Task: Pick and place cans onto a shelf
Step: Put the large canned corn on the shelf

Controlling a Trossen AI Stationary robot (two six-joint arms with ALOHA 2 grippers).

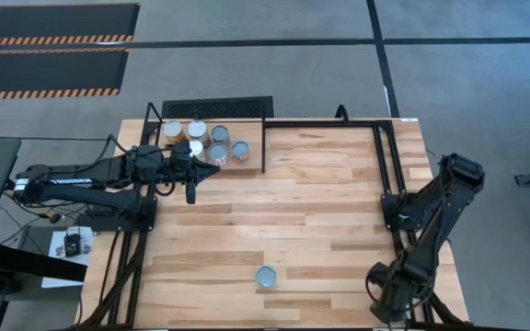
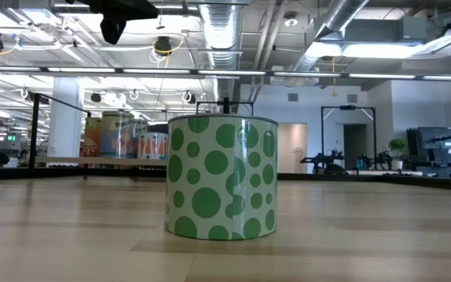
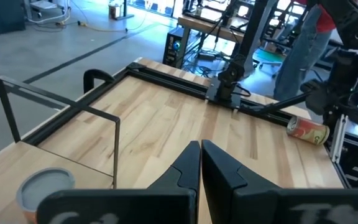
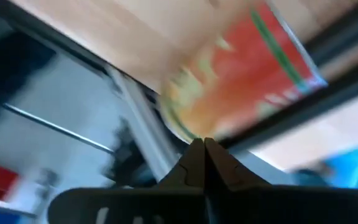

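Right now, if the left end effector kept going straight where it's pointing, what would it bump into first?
Probably nothing soon. The left end effector, fingers shut, points across bare table. Farther along sits the other arm's base, with a tipped can off to one side. Depth is hard to judge.

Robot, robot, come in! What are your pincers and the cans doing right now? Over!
Left pincer shut, empty, beside the shelf. Right pincer shut, at table's right edge. Six cans shelved; green-dotted can and tipped red can on table. Nothing blocking.
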